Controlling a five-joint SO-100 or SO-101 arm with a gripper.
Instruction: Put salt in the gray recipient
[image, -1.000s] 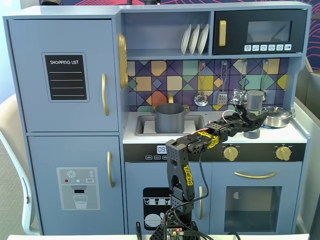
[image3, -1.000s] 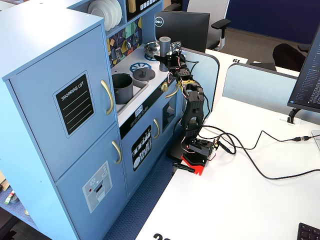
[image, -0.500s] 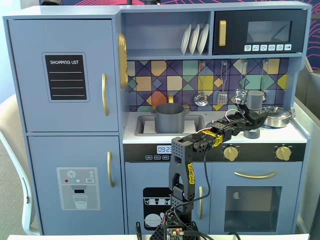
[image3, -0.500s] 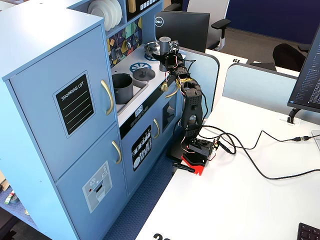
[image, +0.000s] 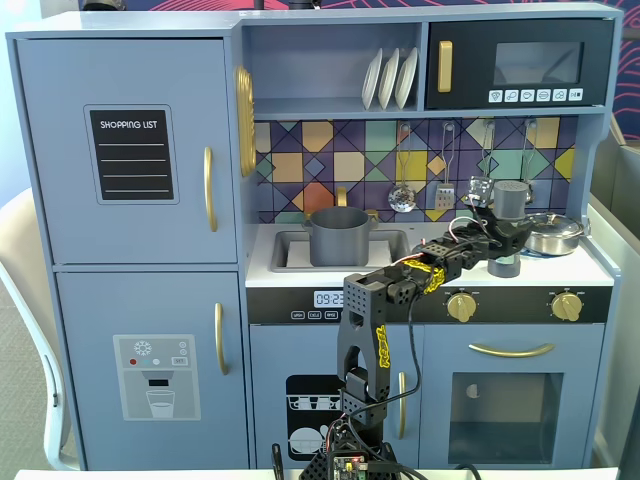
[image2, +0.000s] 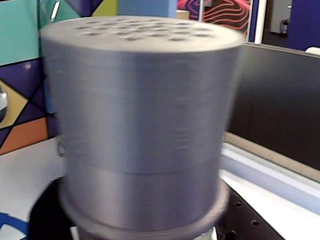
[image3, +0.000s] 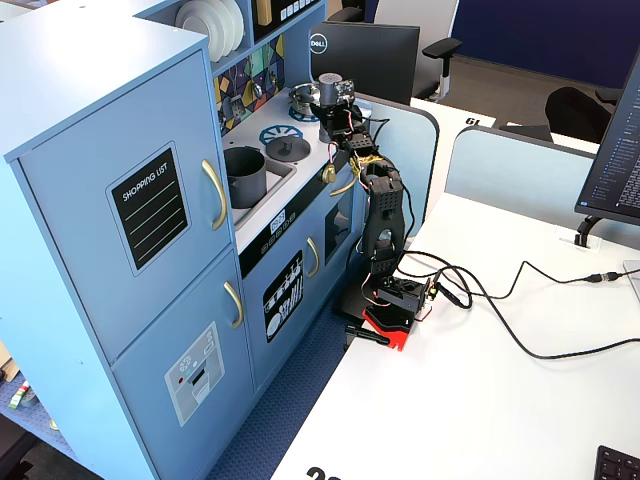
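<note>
The gripper (image: 503, 243) sits at the salt (image: 509, 215), right of centre in a fixed view; whether its jaws clamp the shaker cannot be told. In the wrist view the salt (image2: 142, 120) fills the frame, blurred. To grasp well, I judge the fingers should close square on the shaker's lower body before lifting. The gray recipient (image: 338, 236) stands in the sink, well apart to the left. The toy kitchen counter (image: 570, 268) is white; beyond lies an office desk (image3: 520, 410).

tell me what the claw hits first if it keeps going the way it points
The salt: it fills the wrist view dead ahead, and the claw already sits at it on the counter. Whether they touch is unclear.
</note>
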